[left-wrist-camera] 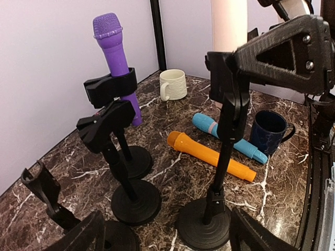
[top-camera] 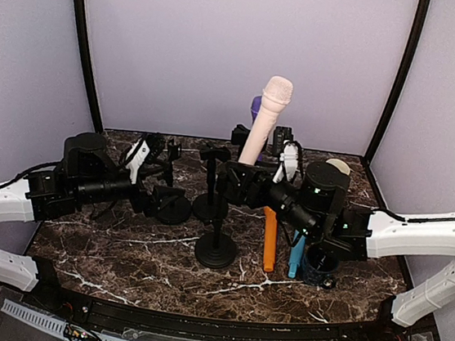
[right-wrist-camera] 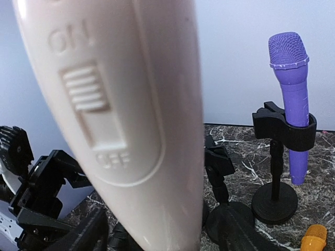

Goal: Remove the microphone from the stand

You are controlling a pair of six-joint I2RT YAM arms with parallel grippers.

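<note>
A dark stone table [top-camera: 120, 249] sits inside pale purple walls. On it are a few black stands, and one holds a purple mic [left-wrist-camera: 112, 52]. An orange mic [left-wrist-camera: 209, 154] and a blue mic [left-wrist-camera: 225, 137] lie flat near the front stand.

The pink mic [top-camera: 268, 113] is the one to take out. It points up and leans a little. Its low end sits at the clip [left-wrist-camera: 219, 68] on top of the front stand [top-camera: 216, 250]. It looks like it is in the clip, but I cannot be sure.

The right tool [top-camera: 247, 179] is around the mic's body, just by the clip. Its fingers [right-wrist-camera: 86, 230] sit on both sides of the mic. They do not squeeze it but only sit close.

The left tool [left-wrist-camera: 167, 222] is spread wide and holds nothing. It moves at the left of the stands.

So the step now is to open the right tool. Next, the right tool needs a firm hold. Then it should lift the mic up along its own lean, so the stand does not tip.
</note>
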